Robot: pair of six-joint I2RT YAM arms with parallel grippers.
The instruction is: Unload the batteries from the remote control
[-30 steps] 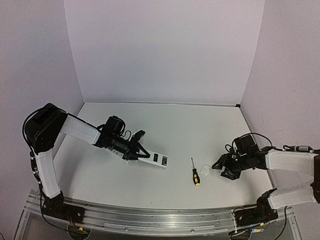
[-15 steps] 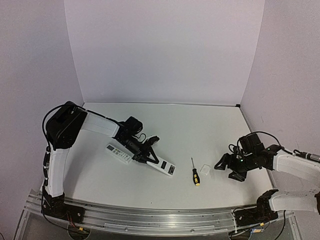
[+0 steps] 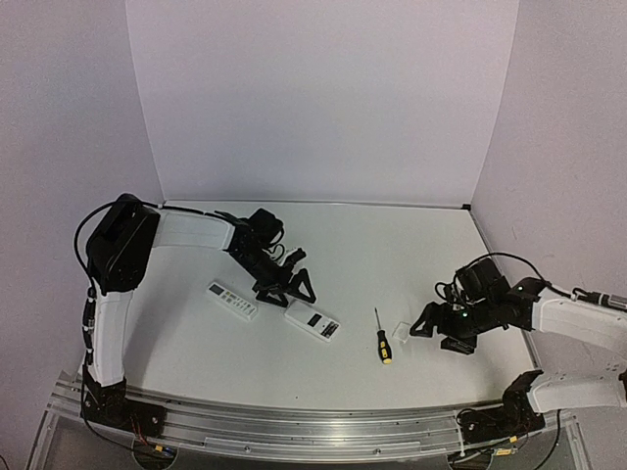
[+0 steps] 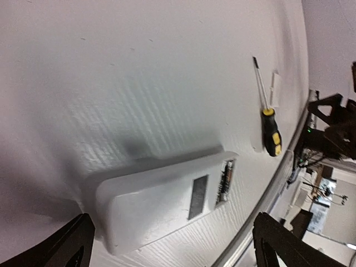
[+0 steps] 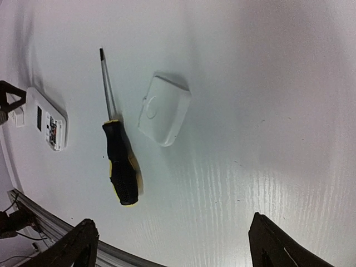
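A white remote control (image 3: pixel 306 317) lies back-up on the table; its open compartment shows the dark batteries (image 4: pixel 224 181) inside, also visible as batteries (image 5: pixel 54 130) in the right wrist view. My left gripper (image 3: pixel 287 293) hovers just behind the remote (image 4: pixel 161 203), open, its fingertips (image 4: pixel 69 245) on either side and not touching it. My right gripper (image 3: pixel 434 333) is open over bare table near the small white cover (image 5: pixel 164 108) and the black-and-yellow screwdriver (image 5: pixel 119 167), holding nothing.
A second, smaller white remote (image 3: pixel 232 300) lies left of the first one. The screwdriver (image 3: pixel 380 338) and cover (image 3: pixel 401 330) lie between the two arms. The table's metal front rail (image 3: pixel 294 431) runs along the near edge.
My left gripper has opened and let go of the remote, which now lies on the table. The right gripper has shifted slightly left and opened a little wider.
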